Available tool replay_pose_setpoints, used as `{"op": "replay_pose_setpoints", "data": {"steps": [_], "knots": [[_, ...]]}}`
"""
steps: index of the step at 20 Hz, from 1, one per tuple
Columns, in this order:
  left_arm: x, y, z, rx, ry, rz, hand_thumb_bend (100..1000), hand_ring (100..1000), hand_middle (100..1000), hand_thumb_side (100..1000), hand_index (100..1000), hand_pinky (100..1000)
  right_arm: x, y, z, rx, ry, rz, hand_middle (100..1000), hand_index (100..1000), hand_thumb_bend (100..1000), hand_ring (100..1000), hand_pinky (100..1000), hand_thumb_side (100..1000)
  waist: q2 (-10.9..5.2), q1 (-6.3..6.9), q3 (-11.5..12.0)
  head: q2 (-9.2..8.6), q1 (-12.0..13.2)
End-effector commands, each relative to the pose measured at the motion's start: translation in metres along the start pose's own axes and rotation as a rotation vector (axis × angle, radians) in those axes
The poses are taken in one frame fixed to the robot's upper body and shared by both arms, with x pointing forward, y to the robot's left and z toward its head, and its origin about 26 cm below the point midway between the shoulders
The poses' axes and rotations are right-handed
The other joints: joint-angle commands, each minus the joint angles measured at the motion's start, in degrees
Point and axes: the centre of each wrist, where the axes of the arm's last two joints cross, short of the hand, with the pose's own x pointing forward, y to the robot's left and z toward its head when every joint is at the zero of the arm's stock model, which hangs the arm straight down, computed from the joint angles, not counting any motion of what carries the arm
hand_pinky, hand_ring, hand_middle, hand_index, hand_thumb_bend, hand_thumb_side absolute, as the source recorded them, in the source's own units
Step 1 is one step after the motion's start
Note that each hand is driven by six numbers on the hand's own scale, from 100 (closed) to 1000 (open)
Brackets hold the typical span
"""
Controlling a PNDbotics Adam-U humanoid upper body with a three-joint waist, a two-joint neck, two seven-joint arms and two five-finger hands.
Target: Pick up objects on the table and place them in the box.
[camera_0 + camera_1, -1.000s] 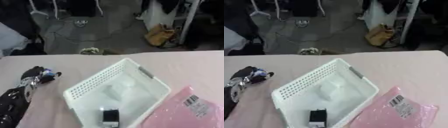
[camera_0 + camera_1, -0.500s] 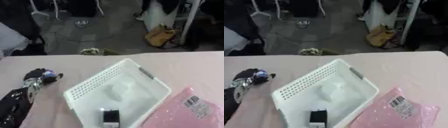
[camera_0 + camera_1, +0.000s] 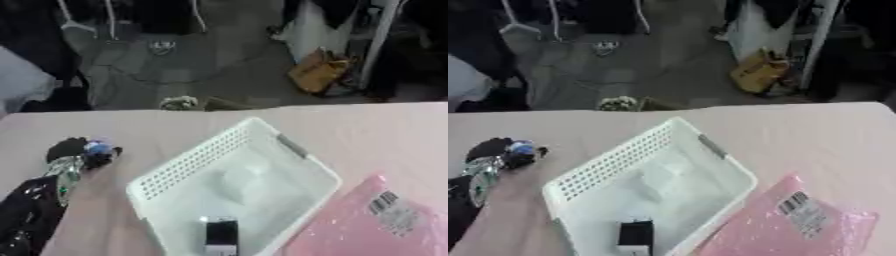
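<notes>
Down at my left side, my left hand sits over the pink table, its dark fingers still partly open and starting to close round a small thing of which I can see only a bit of blue and pale colour at the top. What that thing is I cannot make out; most of it is hidden by the fingers. My forearm runs back toward the lower left corner and is cut off there by the picture's edge.

Just to the right of my hand, apart from it, stands the white box, a plastic basket with rows of holes in its near wall, set askew on the table. Its lower end runs out of the picture, so I cannot see the whole rim. Inside it, at the end farthest below my hand, lies a small black object with a pale strip at its bottom, partly cut off by the frame. Nearer the middle of the box there is a pale, whitish lump that blends into the floor of the box; I cannot tell what it is.

Farther right, beyond the box and touching or just beside its wall, lies a pink bubble mailer with a white barcode label, its lower part out of the picture.

My right hand shows in neither view.
</notes>
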Motion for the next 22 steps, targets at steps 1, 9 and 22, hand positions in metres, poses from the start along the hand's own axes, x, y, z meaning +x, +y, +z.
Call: {"op": "replay_pose_setpoints", "data": {"steps": [1, 9, 22], "knots": [[-0.004, 0.011, -0.004, 0.049, 0.023, -0.002, 399, 494, 589, 836, 858, 121, 0.005, -0.002, -0.010, -0.005, -0.048, 0.005, 767, 771, 100, 819, 778, 1000, 0.12, -0.99, 0.04, -0.42, 0.29], [-0.001, 0.013, -0.003, 0.085, 0.029, 0.005, 136, 306, 373, 763, 723, 100, 0.005, -0.002, -0.010, -0.012, -0.049, 0.010, 766, 770, 100, 819, 778, 1000, 0.02, -1.03, 0.18, -0.18, 0.38], [0.009, 0.023, 0.000, 0.304, -0.032, -0.009, 100, 100, 100, 1000, 566, 100, 0.005, -0.002, -0.008, -0.020, -0.038, 0.018, 765, 766, 100, 819, 778, 1000, 0.00, -1.06, 0.40, -0.12, 0.00]]}}
